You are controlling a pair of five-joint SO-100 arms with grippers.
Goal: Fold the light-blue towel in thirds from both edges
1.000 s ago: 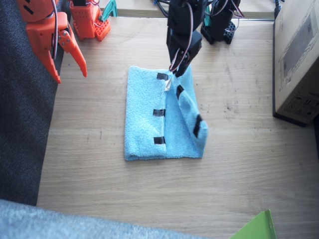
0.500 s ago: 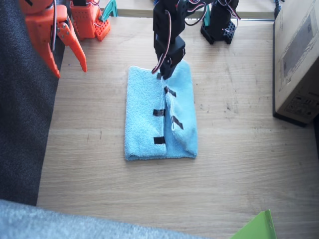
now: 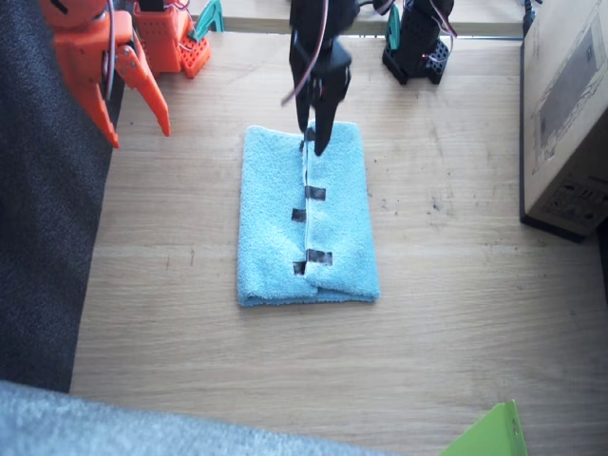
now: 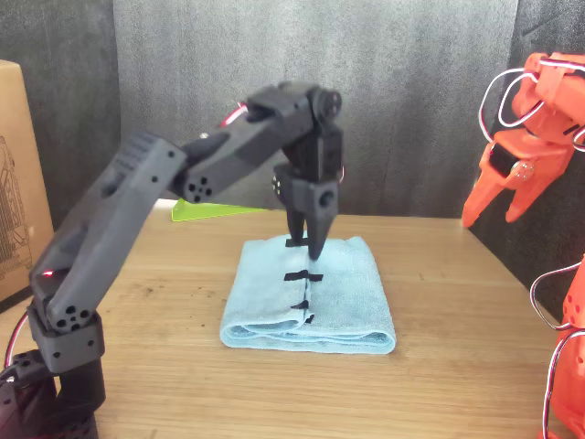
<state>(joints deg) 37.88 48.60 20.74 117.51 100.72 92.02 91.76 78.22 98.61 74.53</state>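
1. The towel (image 3: 306, 220) lies flat mid-table (image 3: 456, 313) as a narrow three-layer packet; both taped edges (image 3: 312, 193) meet along a seam running down its middle, so by the look of it both thirds are already folded in
2. The left gripper (image 3: 316, 142), black, points straight down at the seam's far end, tips at or just above the cloth (image 4: 313, 256); whether they touch I cannot tell. That spot is where the last flap's corner landed, so it likely stands there to lay that corner down
3. Its jaws look open, with no cloth seen between them; I cannot tell for sure
4. The right gripper (image 3: 133, 104), orange, hangs high at the table's side with fingers spread and empty, well apart from the towel, keeping clear of the fold
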